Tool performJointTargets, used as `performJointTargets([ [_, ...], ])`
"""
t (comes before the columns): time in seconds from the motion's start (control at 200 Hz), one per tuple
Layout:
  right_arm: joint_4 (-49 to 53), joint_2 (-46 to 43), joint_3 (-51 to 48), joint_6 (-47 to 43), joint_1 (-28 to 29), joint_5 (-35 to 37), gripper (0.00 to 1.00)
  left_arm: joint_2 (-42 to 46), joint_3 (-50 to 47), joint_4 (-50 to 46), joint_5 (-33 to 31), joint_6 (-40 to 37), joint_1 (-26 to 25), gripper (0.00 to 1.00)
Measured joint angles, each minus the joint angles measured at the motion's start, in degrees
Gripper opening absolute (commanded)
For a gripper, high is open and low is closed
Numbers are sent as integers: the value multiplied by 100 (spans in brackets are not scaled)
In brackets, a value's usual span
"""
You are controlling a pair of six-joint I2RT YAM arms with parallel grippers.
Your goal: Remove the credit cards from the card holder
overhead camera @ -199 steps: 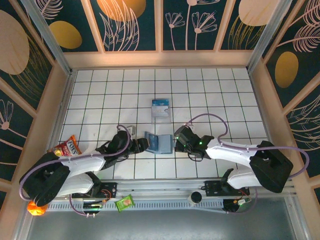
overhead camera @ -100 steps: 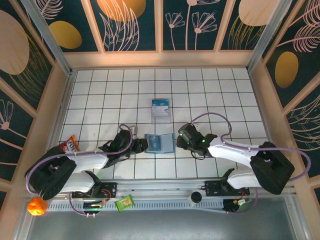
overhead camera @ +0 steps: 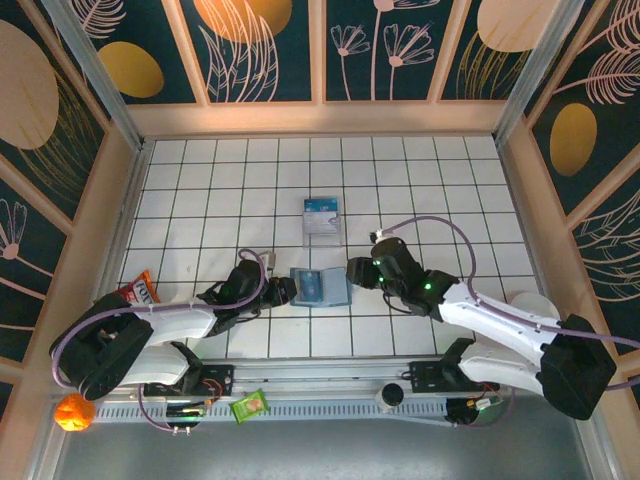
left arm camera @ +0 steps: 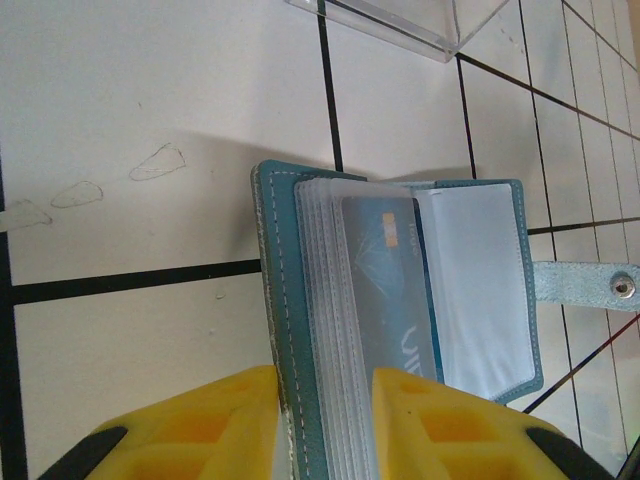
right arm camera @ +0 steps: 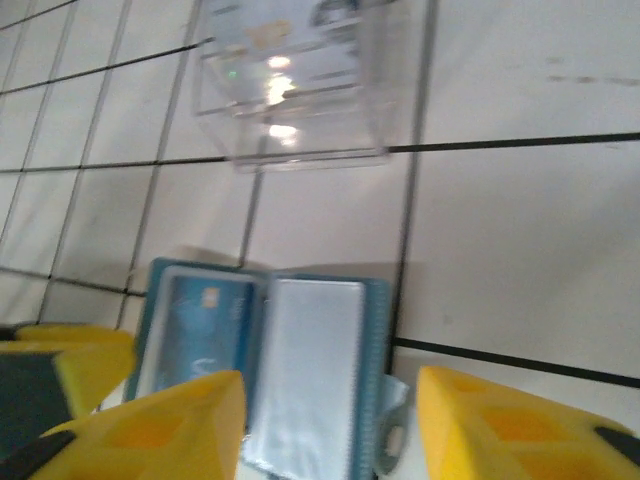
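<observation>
- Top external: the card holder [overhead camera: 320, 287] lies open on the tiled table [overhead camera: 200, 180], just below frame centre. It sits between the left gripper [overhead camera: 287, 290] and the right gripper [overhead camera: 352, 272]. A clear case [overhead camera: 322, 217] sits above it, apart. A snack packet [overhead camera: 135, 292] lies far left, well clear.
- Left wrist: the jaws are clamped on the holder's left panel and its stack of clear sleeves [left arm camera: 325, 300], at frame bottom. One card [left arm camera: 385, 285] shows in the top sleeve. A snap strap [left arm camera: 585, 285] trails right. Expect a light, floppy holder and a thin, stiff, slick card. Take the card by an exposed edge.
- Right wrist: the jaws stand apart and empty at frame bottom, over the holder's near edge. The strap lies between the fingers and is a likely snag.
</observation>
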State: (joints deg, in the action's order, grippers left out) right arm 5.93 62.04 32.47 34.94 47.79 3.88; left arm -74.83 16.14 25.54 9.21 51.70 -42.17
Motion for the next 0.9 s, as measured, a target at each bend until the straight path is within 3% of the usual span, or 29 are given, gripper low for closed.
performJointTargets([
  [0.18, -439, 695, 81, -212, 221, -730, 23, -2, 0, 2, 0, 0, 0, 30],
  [0.596, -651, 2267, 125, -175, 262, -997, 13, -177, 0, 50, 87, 0, 0, 38],
  [0.901, -704, 2352, 186, -140, 262, -994, 12, -391, 11, 151, 105, -2, 2, 32],
])
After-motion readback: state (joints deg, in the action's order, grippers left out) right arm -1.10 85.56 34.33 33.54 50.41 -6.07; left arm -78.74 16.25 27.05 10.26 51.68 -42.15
